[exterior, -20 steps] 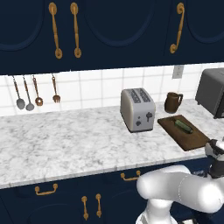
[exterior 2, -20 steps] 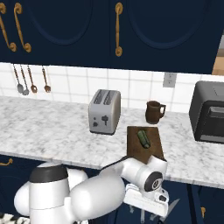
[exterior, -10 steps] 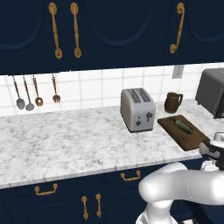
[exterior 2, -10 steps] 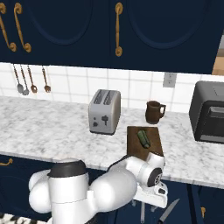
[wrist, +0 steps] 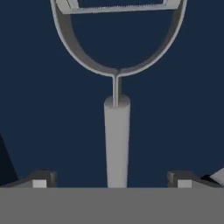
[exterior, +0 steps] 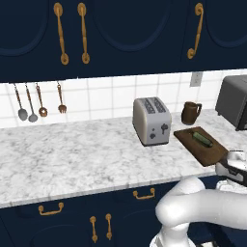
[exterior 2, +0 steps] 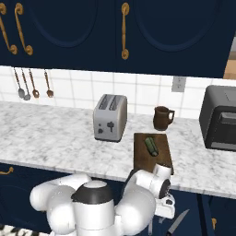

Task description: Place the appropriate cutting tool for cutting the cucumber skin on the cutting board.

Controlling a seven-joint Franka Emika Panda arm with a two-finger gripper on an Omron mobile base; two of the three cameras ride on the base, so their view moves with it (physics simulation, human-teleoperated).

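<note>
Gripper (wrist: 112, 181) low below counter edge, fingers spread either side of peeler (wrist: 116, 131) handle, not pinching. Grasp step in hand. Next: close on handle, lift, carry to 12 o'clock. Beyond: cutting board (exterior 2: 143, 159) bearing cucumber (exterior 2: 150, 146).

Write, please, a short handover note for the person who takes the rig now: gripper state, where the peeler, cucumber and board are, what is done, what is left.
Gripper: low, below the counter edge; the hand view shows its two fingertips wide apart on either side of the peeler's handle, so open, nothing gripped yet.
Peeler: pale grey, lying straight ahead of the hand on a dark blue surface, loop head away from the fingers.
Cucumber: on the cutting board, which lies on the counter right of the toaster.
Done: hand lined up over the handle.
Left: close on the peeler, lift it, set it on the board beside the cucumber.
</note>
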